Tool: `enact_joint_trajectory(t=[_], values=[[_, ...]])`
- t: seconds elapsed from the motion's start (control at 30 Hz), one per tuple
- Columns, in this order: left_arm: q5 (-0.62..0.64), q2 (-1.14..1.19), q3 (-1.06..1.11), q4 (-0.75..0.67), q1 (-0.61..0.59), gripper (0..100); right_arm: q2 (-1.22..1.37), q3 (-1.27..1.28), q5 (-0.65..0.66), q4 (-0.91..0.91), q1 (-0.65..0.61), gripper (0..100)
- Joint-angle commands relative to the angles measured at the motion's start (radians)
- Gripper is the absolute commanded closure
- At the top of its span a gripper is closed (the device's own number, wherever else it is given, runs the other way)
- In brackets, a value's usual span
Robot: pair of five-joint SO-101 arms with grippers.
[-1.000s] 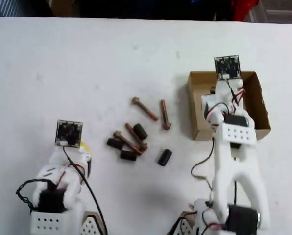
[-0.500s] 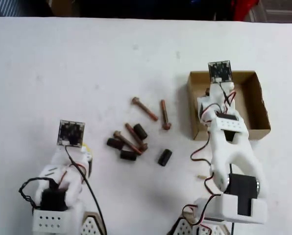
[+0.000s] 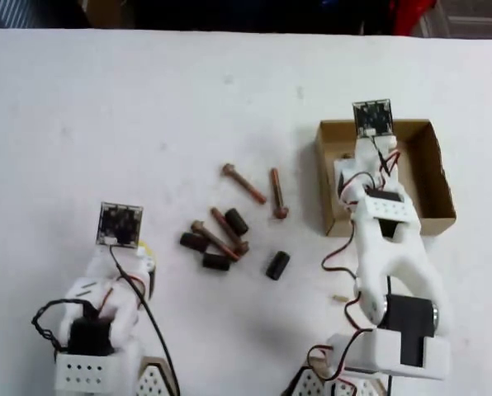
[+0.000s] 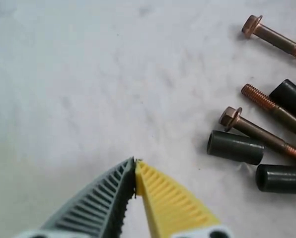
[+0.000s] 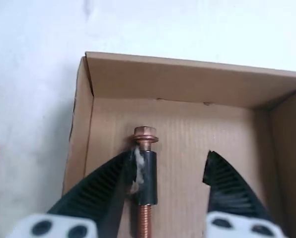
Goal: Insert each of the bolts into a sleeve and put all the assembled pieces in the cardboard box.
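A: Which step is judged to be in hand?

B: The drop-off. On the worktop [image 3: 147, 99] the cardboard box [image 3: 442, 177] is stood on the right arm's side. The right hand [image 5: 169, 156] is held over it, spread wide, with nothing pinched.

A: And the finished part?

B: The assembled piece [image 5: 146, 178] — a bolt pushed through a dark sleeve — is seen lying on the box floor between the fingers. It is close against one of them and well apart from the other. Whether it is touched cannot be told.

A: What is called for next?

B: It is judged that the right hand should be lifted straight out, so the piece is not dragged along. It should then be taken to the loose bolts [image 3: 244, 183] and loose sleeves [image 3: 277, 265] lying mid-worktop — four of each are counted.

A: The other arm?

B: The left hand [image 4: 135, 161] is pressed together on nothing, over bare worktop just beside that heap.
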Motion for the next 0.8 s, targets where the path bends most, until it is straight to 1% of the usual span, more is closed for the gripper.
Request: enact_joint_trajectory(t=[0.0,0.17,0.37,0.53,0.67,0.77], values=[[-0.006,-0.008,-0.003,-0.026,-0.007,98,-0.119,-0.046,0.012,0.035,0.005,82.6],[-0.006,-0.008,-0.003,-0.028,-0.007,98,-0.271,-0.046,0.015,0.213,-0.047,84.8],[-0.006,-0.008,-0.003,-0.021,-0.010,98,-0.458,-0.046,0.015,0.400,-0.125,84.8],[-0.006,-0.008,-0.003,-0.023,-0.064,98,-0.665,-0.046,0.015,0.564,-0.202,84.8],[-0.006,-0.008,-0.005,-0.023,-0.067,98,-0.832,-0.046,0.015,0.673,-0.272,84.8],[-0.006,-0.008,-0.008,-0.023,-0.067,98,-0.918,-0.041,0.015,0.719,-0.337,84.7]])
